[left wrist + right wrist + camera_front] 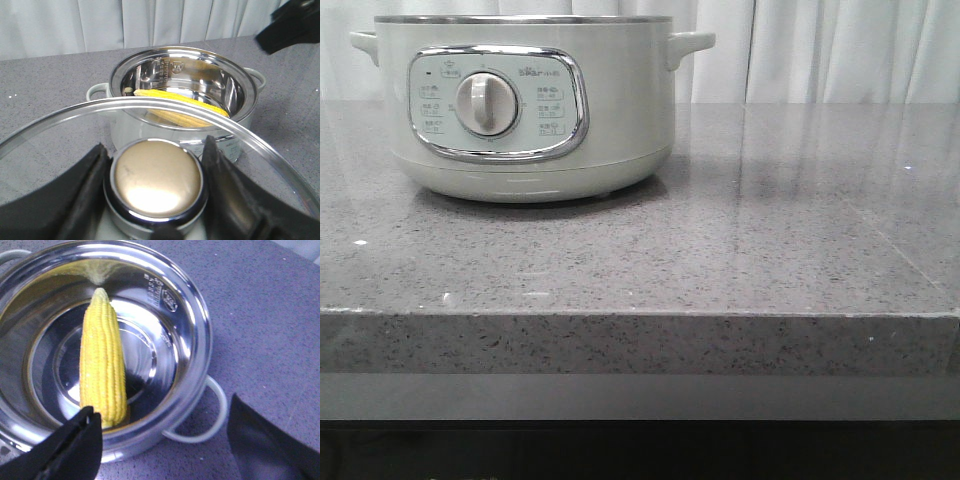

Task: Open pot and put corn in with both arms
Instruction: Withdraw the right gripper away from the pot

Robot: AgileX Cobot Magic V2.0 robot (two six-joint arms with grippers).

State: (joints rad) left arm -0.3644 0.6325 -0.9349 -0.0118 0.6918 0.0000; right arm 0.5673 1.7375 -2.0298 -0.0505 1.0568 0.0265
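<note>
My right pincer is spread wide above the pot, holding nothing. The corn lies inside the pot. My left pincer pinches the knob of the glass lid. I should lift my right arm straight up, clear of the rim. The worktop beside the pot is open.

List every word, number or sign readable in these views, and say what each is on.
"Bear" plus small characters: brand mark, barely legible, above the dial on the pot control panel.
Panel setting labels: too small to read.
Stamped marks and emblem on the pot's inner wall: blurred, unreadable.
</note>
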